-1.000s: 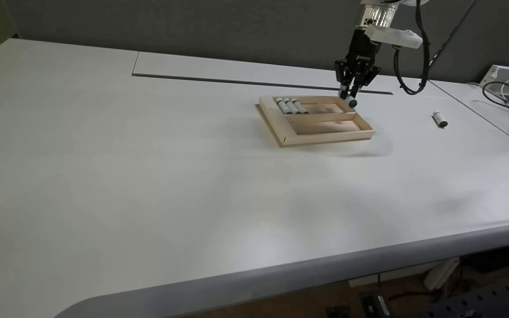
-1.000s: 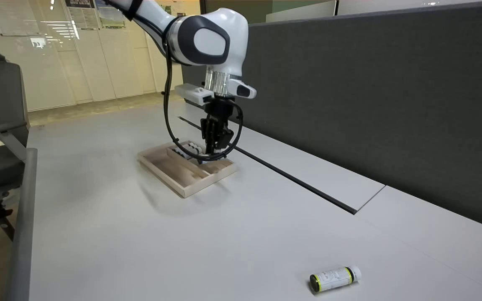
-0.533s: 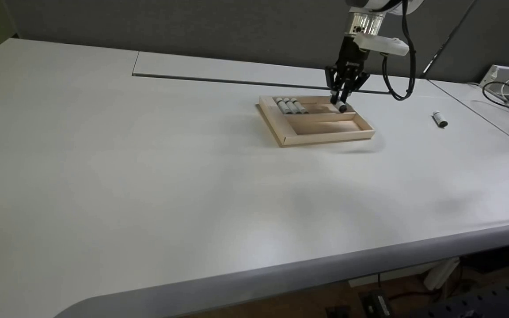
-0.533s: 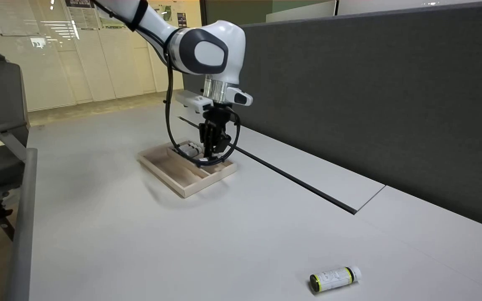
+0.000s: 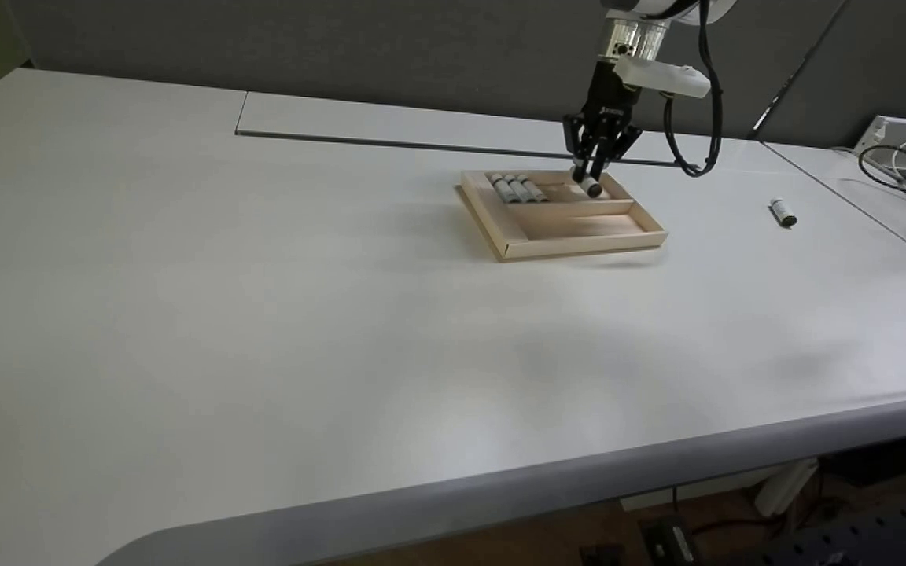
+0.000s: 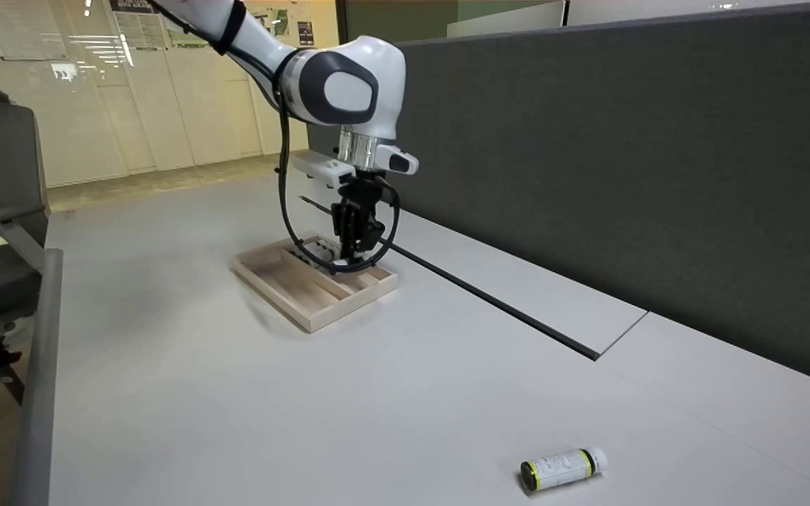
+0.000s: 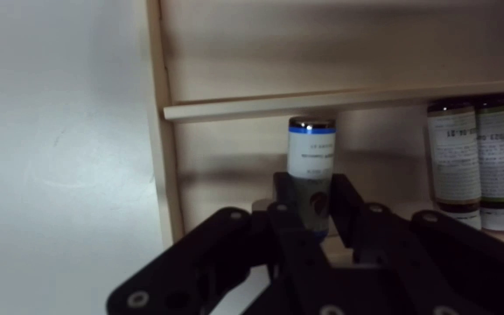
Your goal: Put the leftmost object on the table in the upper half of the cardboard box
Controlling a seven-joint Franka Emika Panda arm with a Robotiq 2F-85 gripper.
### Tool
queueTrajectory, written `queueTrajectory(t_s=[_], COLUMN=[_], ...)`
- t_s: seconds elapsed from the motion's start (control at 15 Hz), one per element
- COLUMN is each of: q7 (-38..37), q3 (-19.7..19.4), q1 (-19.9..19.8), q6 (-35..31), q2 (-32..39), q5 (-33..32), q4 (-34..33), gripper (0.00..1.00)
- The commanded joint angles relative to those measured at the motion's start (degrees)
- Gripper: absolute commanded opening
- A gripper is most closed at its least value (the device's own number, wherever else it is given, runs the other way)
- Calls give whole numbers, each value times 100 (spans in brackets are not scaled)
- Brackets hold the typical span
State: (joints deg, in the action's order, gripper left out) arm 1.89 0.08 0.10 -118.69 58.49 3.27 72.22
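1. Gripper. The black two-fingered gripper (image 7: 309, 188) has its fingers drawn in against both sides of one vial, spaced only by its width. The hold appears secure.

2. Load. The small white-labelled cylindrical vial with a blue band (image 7: 312, 151) hangs in the fingers, dark end towards the straight tan divider (image 7: 256, 106). It is judged to be the task's object; its leftmost status cannot be verified. Whether it touches the compartment floor cannot be told.

3. Change. Within the last second, in an exterior view, the vial has travelled inward from the right-hand rim of the shallow, tan, rectangular cardboard box (image 5: 492, 214). It is now over the far compartment (image 5: 562, 192), taken to be the required upper half. Transport is therefore judged nearly complete; lowering and release remain.

4. Neighbours. A row of three white-labelled cylindrical vials (image 5: 517, 189) lies side by side at the left end of that compartment. Bare floor separates it from the load. Contact is a risk if travel continues far.

5. Surroundings. A white-labelled cylindrical vial with yellow bands (image 6: 561, 469) lies on the smooth white table (image 6: 236, 422), well apart from the box and unmoved.
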Motion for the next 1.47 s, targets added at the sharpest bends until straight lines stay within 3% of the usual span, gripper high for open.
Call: queueTrajectory(t_s=[0.0, 0.87, 0.93, 1.07, 1.33, 1.4], q7=[-135, -97, -114, -78, -26, -26], q3=[50, 182, 170, 183, 183, 173], q1=[66, 353, 375, 367, 300, 279], q6=[66, -101, -110, -138, -200, -239], q2=[142, 373, 340, 228, 27, -7], q5=[-47, -72, -94, -80, -53, -51], q4=[-280, -437, -411, -329, -184, -162], gripper=[7, 7, 52, 57, 85, 42])
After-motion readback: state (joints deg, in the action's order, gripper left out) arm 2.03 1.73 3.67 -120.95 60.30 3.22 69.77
